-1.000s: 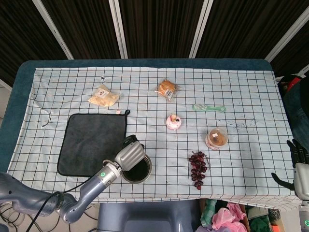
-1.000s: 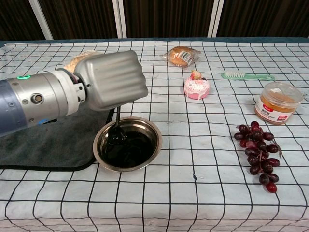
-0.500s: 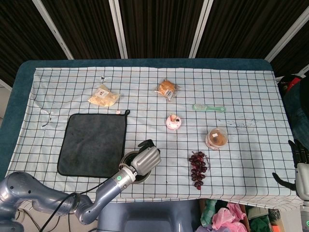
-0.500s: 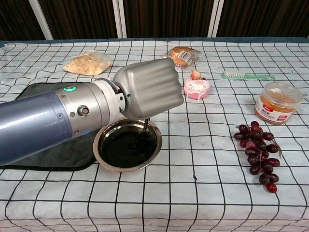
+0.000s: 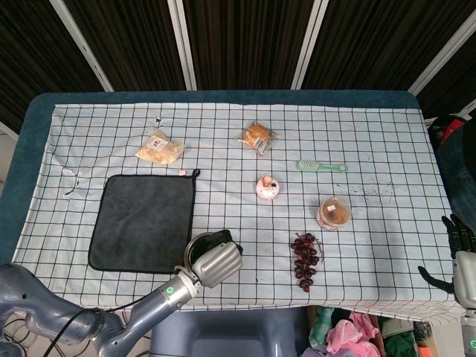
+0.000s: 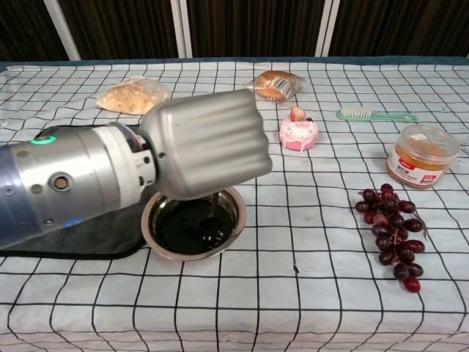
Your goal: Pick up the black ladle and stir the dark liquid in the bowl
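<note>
Moved: my left robot hand (image 6: 205,143) shifted nearer over the bowl (image 6: 231,199).
Grip: fist closed around the ladle (image 6: 211,207), dipped in dark liquid (image 6: 183,224).
Right robot hand (image 5: 462,256): fingers apart, holding nothing.

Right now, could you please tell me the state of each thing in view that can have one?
Left hand: fist closed on the ladle, over the bowl.
Ladle: held, its end dipped in the liquid.
Bowl: upright, holding dark liquid.
Right hand: idle at the table edge, holding nothing, fingers apart.
Jar: upright, lid on.
Cloth: spread flat.
Bun: in its wrapper.
</note>
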